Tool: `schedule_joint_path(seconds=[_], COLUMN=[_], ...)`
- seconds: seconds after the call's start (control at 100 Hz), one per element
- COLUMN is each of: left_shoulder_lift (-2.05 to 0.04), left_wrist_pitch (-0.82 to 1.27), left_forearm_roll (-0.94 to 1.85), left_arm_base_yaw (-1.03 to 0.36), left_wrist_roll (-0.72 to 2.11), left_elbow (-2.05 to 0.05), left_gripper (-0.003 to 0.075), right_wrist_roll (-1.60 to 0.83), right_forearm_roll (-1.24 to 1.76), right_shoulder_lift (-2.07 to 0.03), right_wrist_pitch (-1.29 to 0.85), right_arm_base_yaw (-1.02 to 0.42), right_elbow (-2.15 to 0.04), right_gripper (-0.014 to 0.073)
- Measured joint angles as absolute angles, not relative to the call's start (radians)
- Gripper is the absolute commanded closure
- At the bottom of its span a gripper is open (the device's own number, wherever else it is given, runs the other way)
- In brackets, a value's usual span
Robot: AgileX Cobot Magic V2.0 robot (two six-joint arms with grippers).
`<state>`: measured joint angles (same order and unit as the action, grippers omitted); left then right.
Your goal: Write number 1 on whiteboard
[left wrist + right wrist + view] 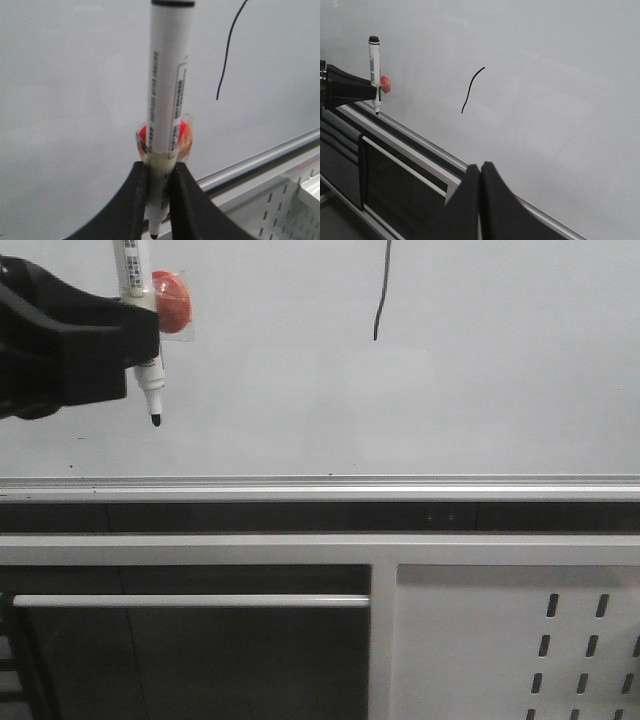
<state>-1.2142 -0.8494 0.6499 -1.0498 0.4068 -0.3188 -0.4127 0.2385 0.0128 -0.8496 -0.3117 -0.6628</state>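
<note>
The whiteboard bears the number 1 above its aluminium rail.

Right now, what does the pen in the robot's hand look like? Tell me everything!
The pen is a white marker with small black print on its label, a black end cap and a dark tip pointing down. A red blob is stuck to its side. The left gripper squeezes it upright. Its tip hangs off to the left of the black line.

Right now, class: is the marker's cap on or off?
Off. The marker in the left gripper shows its bare dark tip, pointing down, clear of the whiteboard. No cap is visible.
</note>
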Motion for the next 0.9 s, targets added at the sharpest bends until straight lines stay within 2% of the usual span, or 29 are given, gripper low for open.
schedule_joint_path(seconds=[0.44,0.9], left_shoulder_lift=[-1.404,-1.425], left_wrist_pitch=[-0.923,-0.969], left_forearm_roll=[0.833,0.96], left_arm_base_yaw=[-1.05,-1.05], left_wrist_roll=[0.388,0.388], left_elbow=[-0.413,-0.436], left_gripper=[0.0738,0.0738], right_wrist_roll=[-0.411,-0.411], right_forearm_roll=[0.238,0.222], right_shoulder_lift=[0.013,0.013], right_wrist_pitch=[-0.846,-0.846], right_arm_base_yaw=[-0.312,-0.312], right_elbow=[-0.662,-0.662], right_gripper=[0.0664,0.0664])
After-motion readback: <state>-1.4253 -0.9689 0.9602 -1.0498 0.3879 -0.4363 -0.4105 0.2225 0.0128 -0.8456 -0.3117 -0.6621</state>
